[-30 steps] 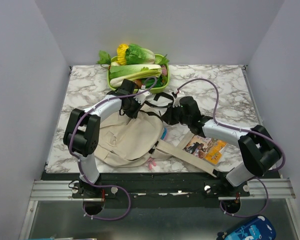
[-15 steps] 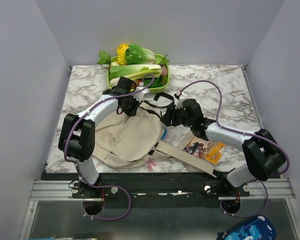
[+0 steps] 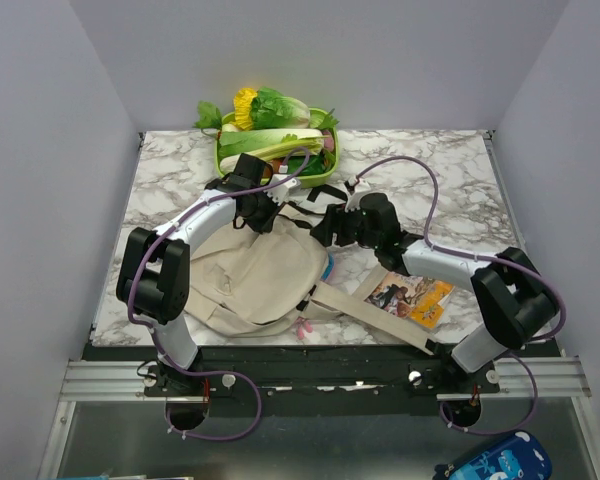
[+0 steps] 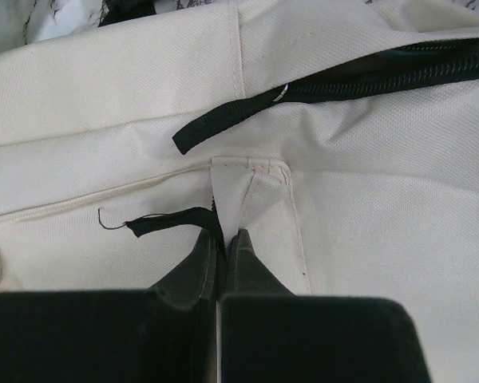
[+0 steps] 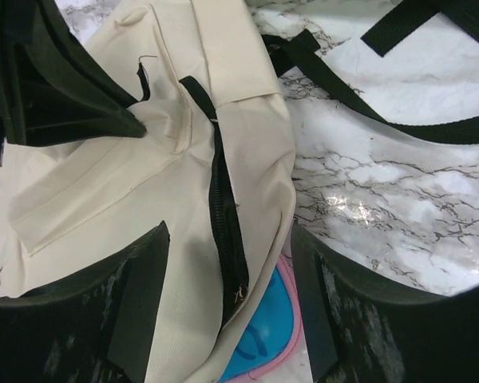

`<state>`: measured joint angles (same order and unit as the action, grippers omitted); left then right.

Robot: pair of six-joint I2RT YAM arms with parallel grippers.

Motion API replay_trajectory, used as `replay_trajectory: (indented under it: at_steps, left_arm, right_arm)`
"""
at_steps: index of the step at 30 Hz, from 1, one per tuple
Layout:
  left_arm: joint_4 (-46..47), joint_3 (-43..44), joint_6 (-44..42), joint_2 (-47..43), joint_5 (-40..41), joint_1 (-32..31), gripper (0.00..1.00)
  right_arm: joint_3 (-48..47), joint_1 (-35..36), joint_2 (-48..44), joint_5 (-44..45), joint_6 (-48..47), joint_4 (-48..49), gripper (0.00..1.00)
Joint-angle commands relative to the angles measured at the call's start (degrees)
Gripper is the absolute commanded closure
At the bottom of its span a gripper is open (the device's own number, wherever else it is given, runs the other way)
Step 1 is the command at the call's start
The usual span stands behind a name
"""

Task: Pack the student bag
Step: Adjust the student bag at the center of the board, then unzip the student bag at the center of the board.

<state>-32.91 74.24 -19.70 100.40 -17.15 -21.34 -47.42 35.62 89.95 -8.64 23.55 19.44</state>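
**Right gripper lets go, left keeps its pinch**

Right gripper [image 5: 227, 271] is open now, its fingers spread wide either side of the black zip [image 5: 223, 215]. A second ago they were nearly together at the bag's top edge, so I've released. In the overhead view that wrist has barely moved along the bag's top. Left gripper [image 4: 223, 239] hasn't budged in the last half second: the jaws are pressed together on a cream fabric fold of the student bag [image 4: 367, 175], beside a short black tab.

The bag lies flat at the middle of the marble table [image 3: 450, 180], between both arms, one strap trailing toward the near edge. A blue and pink pencil case [image 5: 263, 335] pokes out from under its right side, same as before. The book [image 3: 412, 297] beside the strap and the green tray [image 3: 337, 160] at the back haven't moved.
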Motion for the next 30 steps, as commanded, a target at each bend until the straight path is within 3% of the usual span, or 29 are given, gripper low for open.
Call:
replay_trajectory:
  at_steps: [1, 8, 15, 20, 25, 30]
  left_arm:
    - [-1.4, -0.3, -0.5, -0.9, -1.5, 0.1, 1.00]
    - [-0.6, -1.0, -0.6, -1.2, -1.0, 0.1, 1.00]
    - [0.0, -1.7, -0.4, -0.7, -0.4, 0.1, 1.00]
    - [-0.1, -1.6, -0.3, -1.2, -0.3, 0.1, 1.00]
    - [-0.2, -1.7, -0.3, -1.5, -0.1, 0.1, 1.00]
    - [-0.1, -1.5, 0.0, -1.4, 0.1, 0.1, 1.00]
  right_arm:
    - [-2.1, -0.4, 3.4, -0.8, 1.1, 3.4, 0.32]
    - [-0.1, -1.1, 3.5, -0.8, 3.1, 7.8, 0.62]
    - [1.5, -1.3, 1.9, -0.8, 2.8, 8.3, 0.66]
    - [1.4, -1.5, 2.5, -0.9, 2.8, 8.3, 0.85]
    - [1.7, -1.6, 2.6, -0.7, 2.8, 8.2, 0.98]
    - [3.1, -1.8, 0.3, 0.4, 1.9, 7.8, 0.99]
